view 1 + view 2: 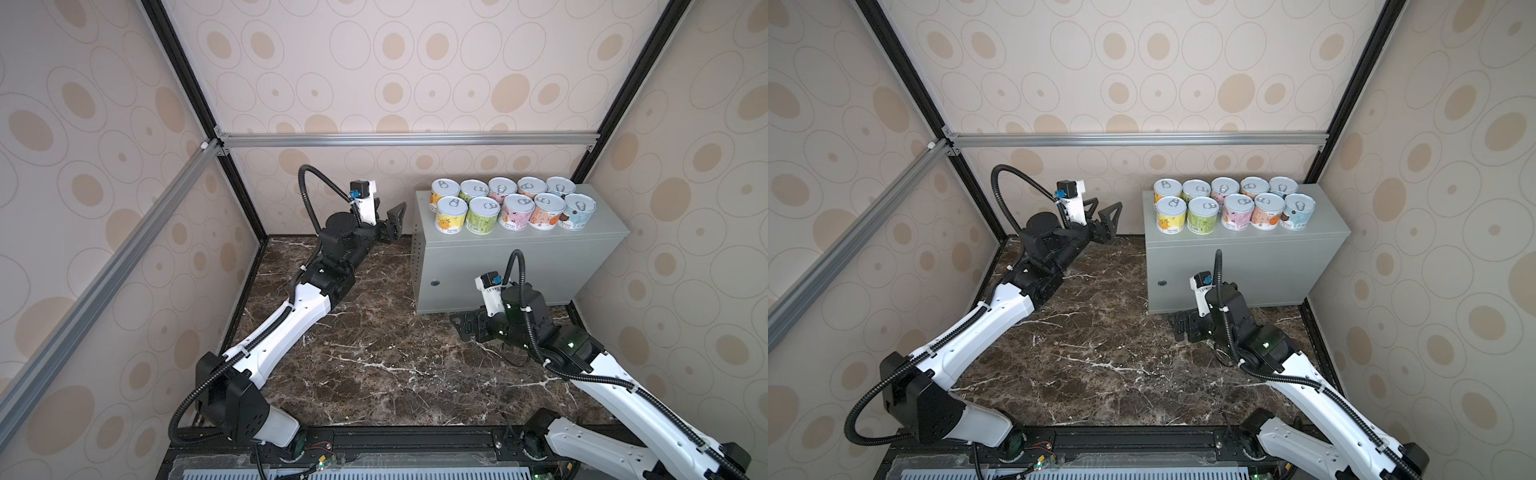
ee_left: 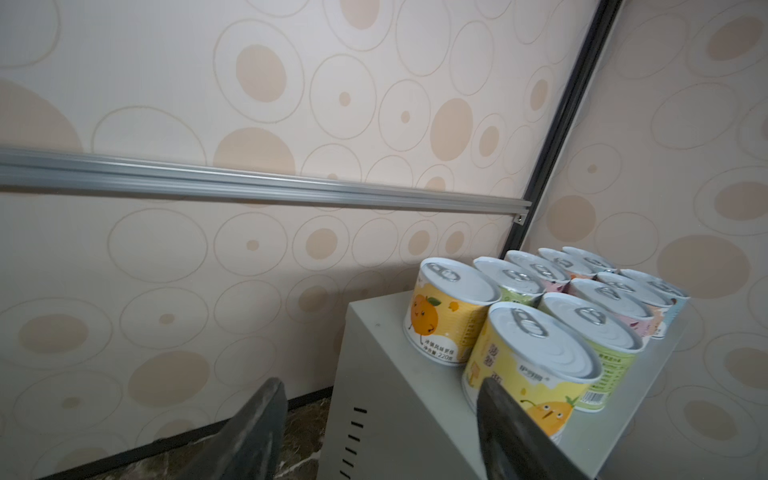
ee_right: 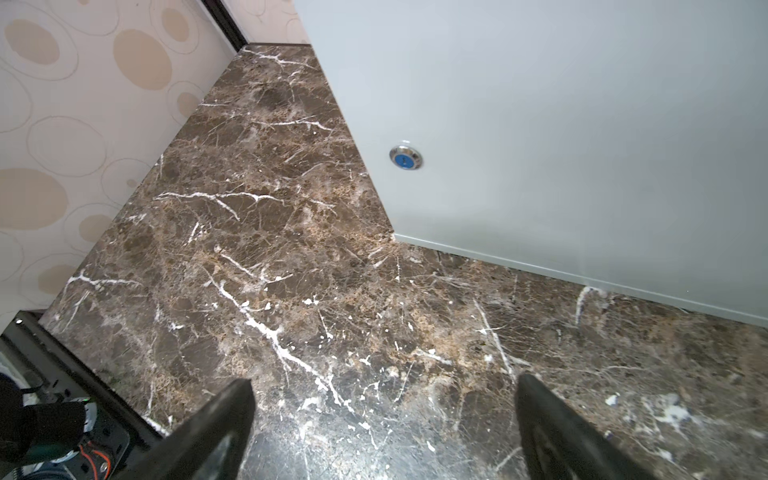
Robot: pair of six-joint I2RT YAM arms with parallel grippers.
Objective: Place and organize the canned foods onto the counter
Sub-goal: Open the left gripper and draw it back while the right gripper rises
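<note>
The canned foods [image 1: 516, 210] stand upright in two rows on the flat top of the counter [image 1: 519, 266], shown in both top views [image 1: 1237, 210]. Their labels are yellow, green, pink, orange and light blue. My left gripper [image 1: 388, 208] hovers just left of the counter's left end, near its top edge, open and empty. In the left wrist view the nearest yellow can [image 2: 536, 357] sits close past one finger of the left gripper [image 2: 380, 390]. My right gripper [image 1: 461, 328] lies low over the marble in front of the counter, open and empty [image 3: 386, 384].
The dark marble surface [image 1: 374, 353] spreads in front of the counter. A small round lock [image 3: 406, 158] sits on the counter's front. Patterned walls and an aluminium rail [image 1: 407, 139] close in the back and sides. The counter's left side has vent slots [image 2: 353, 432].
</note>
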